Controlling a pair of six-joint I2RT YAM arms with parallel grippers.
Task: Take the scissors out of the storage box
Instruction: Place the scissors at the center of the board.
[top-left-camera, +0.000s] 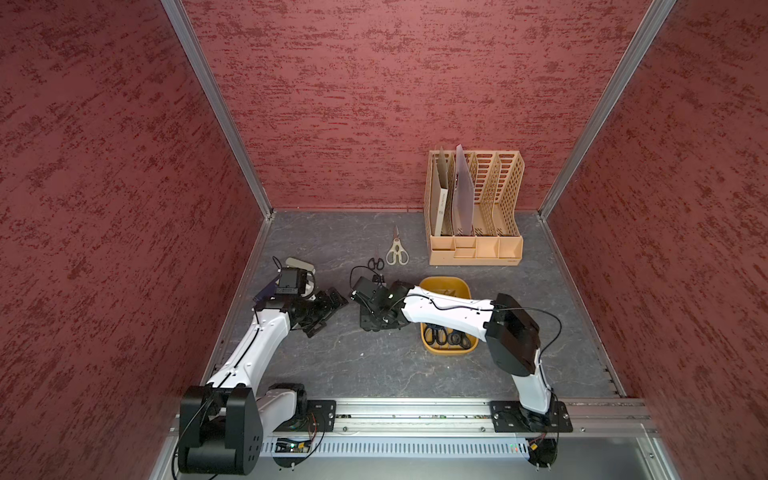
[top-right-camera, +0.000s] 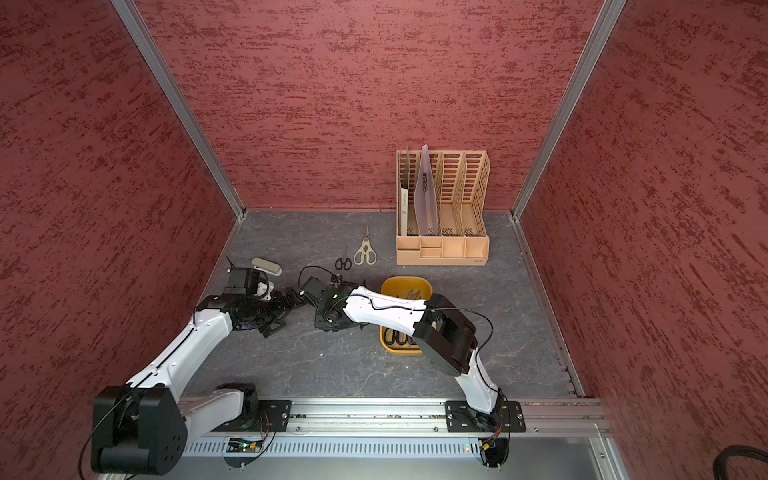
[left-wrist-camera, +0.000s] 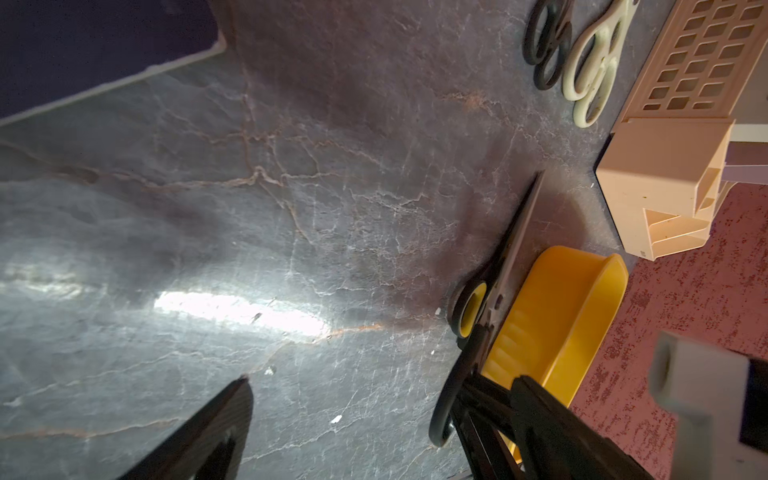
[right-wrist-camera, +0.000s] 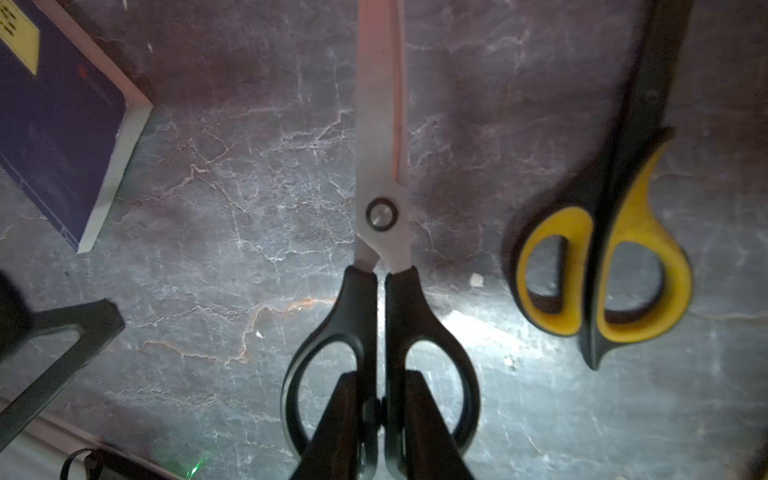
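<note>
In the right wrist view my right gripper (right-wrist-camera: 380, 386) is shut on the handles of black-handled scissors (right-wrist-camera: 380, 216), blades pointing away over the table. Yellow-black scissors (right-wrist-camera: 602, 249) lie flat beside them, and also show near the storage box in the left wrist view (left-wrist-camera: 498, 266). The yellow storage box (top-left-camera: 432, 350) sits under my right arm and holds several dark-handled scissors (top-left-camera: 446, 336). Small black scissors (top-left-camera: 376, 263) and cream scissors (top-left-camera: 397, 249) lie on the table behind. My left gripper (left-wrist-camera: 382, 382) stands open and empty, left of the right gripper (top-left-camera: 332, 305).
A tan perforated file organizer (top-left-camera: 473, 216) stands at the back right. A grey stapler (top-left-camera: 299, 263) and a dark blue book (right-wrist-camera: 62, 124) lie by my left wrist. Red walls close in both sides and the back.
</note>
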